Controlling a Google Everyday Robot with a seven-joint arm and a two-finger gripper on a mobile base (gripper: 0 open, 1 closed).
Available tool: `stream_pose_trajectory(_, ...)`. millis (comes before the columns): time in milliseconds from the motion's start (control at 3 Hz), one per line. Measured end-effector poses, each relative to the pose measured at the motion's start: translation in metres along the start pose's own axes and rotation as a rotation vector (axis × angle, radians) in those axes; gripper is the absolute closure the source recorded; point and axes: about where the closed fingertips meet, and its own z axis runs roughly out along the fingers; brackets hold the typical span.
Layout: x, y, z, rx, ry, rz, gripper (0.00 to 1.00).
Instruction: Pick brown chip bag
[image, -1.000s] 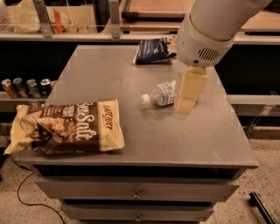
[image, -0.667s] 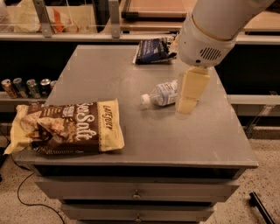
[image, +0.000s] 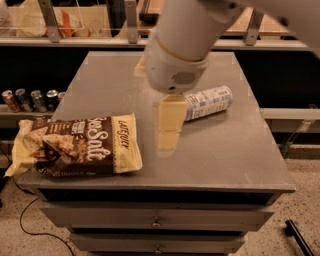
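The brown chip bag (image: 80, 145) lies flat at the front left corner of the grey table (image: 230, 150), its left end hanging a little over the table's edge. It is dark brown with cream-yellow ends and white "Sea Salt" lettering. My gripper (image: 168, 131) hangs down from the big white arm (image: 182, 45) over the middle of the table. It is just right of the bag's right end, above the table top, and holds nothing that I can see.
A white plastic bottle (image: 209, 102) with a blue label lies on its side just right of the gripper. Several drink cans (image: 30, 99) stand on a lower shelf to the left. Drawers (image: 155, 217) sit under the table top. The arm hides the table's back middle.
The arm and gripper have moved left, from beside the bottle toward the bag's right end. The view has not shifted, and the dark blue bag at the back is hidden now.
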Motion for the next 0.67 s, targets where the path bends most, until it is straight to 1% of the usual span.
stream_pose_trajectory(333,-0.0790,0.0055,0.0370,-0.063,-0.012,-0.180,0.00)
stream_pose_trajectory(667,-0.0799,0.0048,0.0356,-0.056,-0.013,-0.170,0.00)
